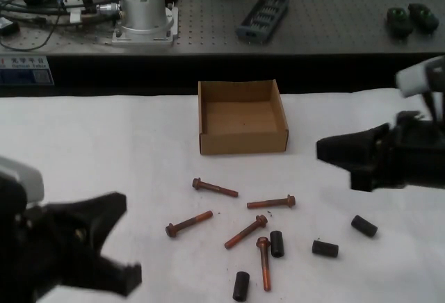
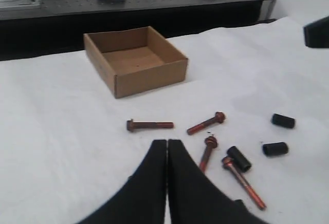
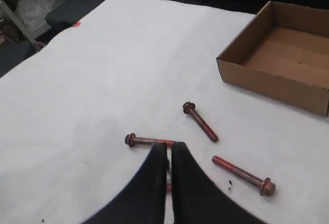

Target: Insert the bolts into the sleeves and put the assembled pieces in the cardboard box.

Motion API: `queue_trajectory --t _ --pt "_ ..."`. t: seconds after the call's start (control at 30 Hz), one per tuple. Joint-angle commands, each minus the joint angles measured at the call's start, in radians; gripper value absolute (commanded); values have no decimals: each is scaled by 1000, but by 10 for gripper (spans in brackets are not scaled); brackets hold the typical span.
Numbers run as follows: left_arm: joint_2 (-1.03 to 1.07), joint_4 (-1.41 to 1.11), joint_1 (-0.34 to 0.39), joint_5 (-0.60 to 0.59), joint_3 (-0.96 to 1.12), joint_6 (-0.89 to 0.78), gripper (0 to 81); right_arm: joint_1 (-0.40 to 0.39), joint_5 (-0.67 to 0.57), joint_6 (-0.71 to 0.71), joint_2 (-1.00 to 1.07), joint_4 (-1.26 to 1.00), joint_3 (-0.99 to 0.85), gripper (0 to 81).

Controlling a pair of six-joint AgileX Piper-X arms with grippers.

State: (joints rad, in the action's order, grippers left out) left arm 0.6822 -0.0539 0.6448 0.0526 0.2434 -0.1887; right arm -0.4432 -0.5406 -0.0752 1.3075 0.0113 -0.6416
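1. Hovering over the white cloth point(image 1: 104, 143): left gripper point(image 2: 167, 144) and right gripper point(image 3: 169, 149), fingers pressed together, holding nothing.
2. Scattered between them, probably for easy reach: 5 bolts point(image 1: 215, 188), 4 sleeves point(image 1: 277, 243), none joined yet.
3. Standing just behind, open on top for dropping in: cardboard box point(image 1: 243, 143), empty.

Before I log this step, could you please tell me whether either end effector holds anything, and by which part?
Nothing is held: the left end effector and right end effector are shut and empty; bolts and sleeves lie loose on the cloth.
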Motion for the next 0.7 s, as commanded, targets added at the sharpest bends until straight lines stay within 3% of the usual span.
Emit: queue_trajectory --t 0.0,0.37,0.67 --pt "118 31 -132 2 93 80 5 -1 -48 17 59 3 -33 43" --pt "143 176 -378 -67 124 123 5 -147 -48 228 383 81 -254 43" --pt "143 219 -487 -139 130 112 5 -206 66 474 585 351 -552 43"
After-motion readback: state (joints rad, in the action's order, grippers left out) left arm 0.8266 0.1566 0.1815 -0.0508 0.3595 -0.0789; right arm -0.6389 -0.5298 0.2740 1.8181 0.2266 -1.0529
